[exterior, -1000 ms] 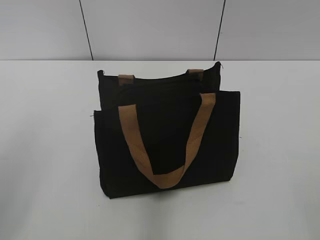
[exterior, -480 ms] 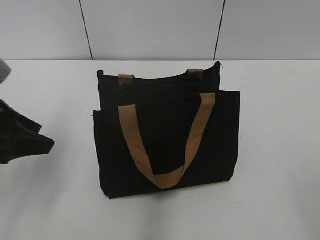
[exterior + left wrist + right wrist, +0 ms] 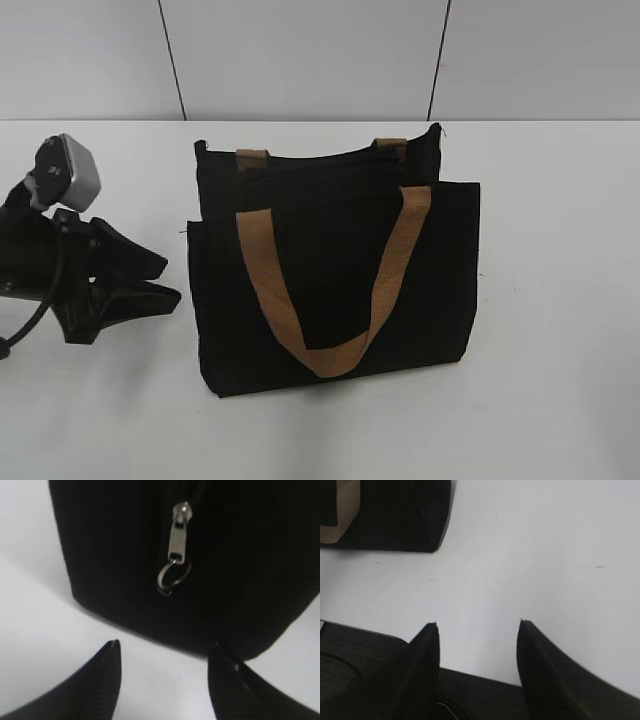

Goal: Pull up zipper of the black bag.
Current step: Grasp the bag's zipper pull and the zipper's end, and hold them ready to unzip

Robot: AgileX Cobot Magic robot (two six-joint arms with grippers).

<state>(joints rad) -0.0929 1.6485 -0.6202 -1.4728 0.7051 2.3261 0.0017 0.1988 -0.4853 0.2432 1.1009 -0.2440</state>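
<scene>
The black bag (image 3: 340,270) stands upright mid-table, its tan strap handle (image 3: 330,290) hanging down the front. My left gripper (image 3: 168,285) is open and empty, just left of the bag's left end, a small gap away. In the left wrist view the silver zipper (image 3: 177,537) with its ring pull (image 3: 170,577) hangs on the bag's end (image 3: 125,555), above and beyond my open left gripper (image 3: 165,647). My right gripper (image 3: 479,624) is open and empty over bare table; it does not show in the exterior view. A bag corner (image 3: 400,515) lies at its upper left.
The white table (image 3: 560,300) runs all round the bag, with a grey panelled wall (image 3: 300,60) behind. A dark edge (image 3: 355,645) crosses the bottom of the right wrist view.
My left arm has come in from the left edge and moved right, close to the bag's left end. The bag has not moved.
</scene>
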